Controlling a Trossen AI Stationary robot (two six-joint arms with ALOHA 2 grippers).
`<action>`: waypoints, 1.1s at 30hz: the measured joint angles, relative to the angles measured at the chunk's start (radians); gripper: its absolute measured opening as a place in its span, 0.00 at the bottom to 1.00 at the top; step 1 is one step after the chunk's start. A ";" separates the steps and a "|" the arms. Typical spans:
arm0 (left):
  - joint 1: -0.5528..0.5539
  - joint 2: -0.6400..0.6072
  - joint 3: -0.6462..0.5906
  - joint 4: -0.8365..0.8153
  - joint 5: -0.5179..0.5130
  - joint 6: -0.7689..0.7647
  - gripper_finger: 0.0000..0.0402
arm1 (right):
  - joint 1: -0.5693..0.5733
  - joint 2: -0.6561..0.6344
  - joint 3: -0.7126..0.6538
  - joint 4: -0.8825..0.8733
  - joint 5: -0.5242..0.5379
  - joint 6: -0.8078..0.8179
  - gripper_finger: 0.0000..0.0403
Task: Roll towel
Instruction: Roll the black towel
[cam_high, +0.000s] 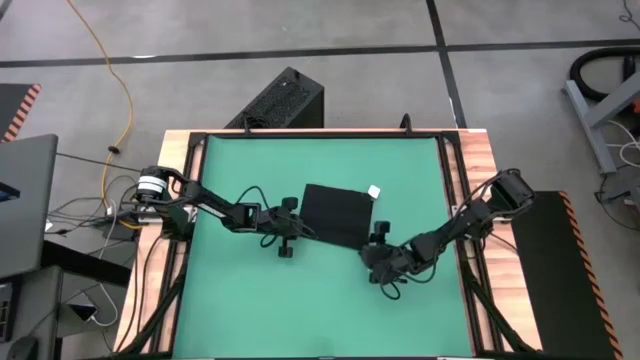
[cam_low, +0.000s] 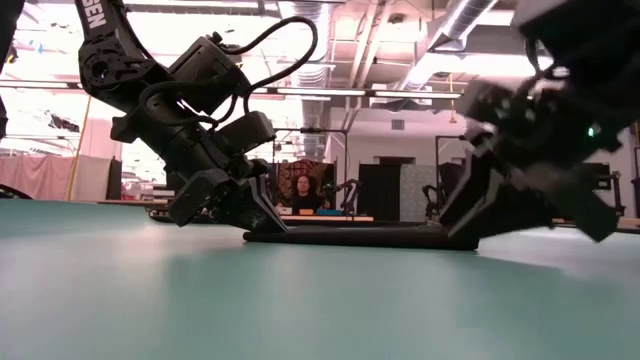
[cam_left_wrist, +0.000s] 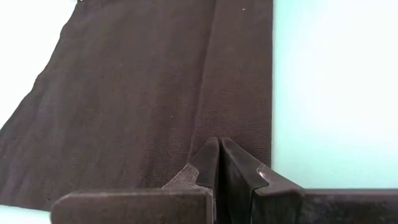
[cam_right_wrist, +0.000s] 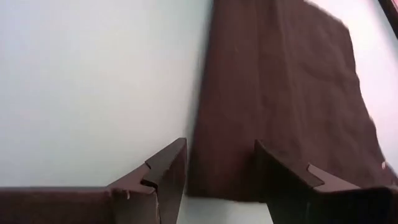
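The black towel (cam_high: 335, 215) lies flat on the green mat (cam_high: 230, 290), its white tag (cam_high: 374, 191) at the far right corner. A narrow strip along its near edge (cam_left_wrist: 242, 93) looks folded over. My left gripper (cam_high: 297, 229) is shut at the towel's left end, near that strip. My right gripper (cam_high: 376, 243) is open at the towel's right end. Its two fingers (cam_right_wrist: 168, 171) stand on either side of the strip (cam_right_wrist: 224, 137) without touching it. My left gripper has its shut fingertips (cam_left_wrist: 219, 149) on the towel at the crease (cam_left_wrist: 211, 118) where the near strip begins, a little in from the left edge. The fingers slant down from the table's left. Whether cloth is pinched between them is hidden by the fingers. The towel stays flat on the mat.
The mat is framed by a black rail and wooden table edges (cam_high: 455, 180). A black box (cam_high: 280, 100) stands on the floor beyond the far edge. A person (cam_low: 300, 190) sits in the room behind the table. Bare mat lies near the front edge (cam_high: 320, 310).
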 joint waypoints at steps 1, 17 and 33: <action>0.000 0.000 0.000 0.000 0.000 0.000 0.02 | -0.002 0.000 -0.021 0.028 0.000 0.004 0.52; 0.000 0.000 0.000 0.001 0.000 -0.004 0.02 | -0.055 -0.003 -0.167 0.194 -0.093 0.060 0.50; 0.000 0.001 -0.001 0.002 -0.001 -0.028 0.02 | -0.098 0.097 -0.158 0.266 -0.101 0.075 0.17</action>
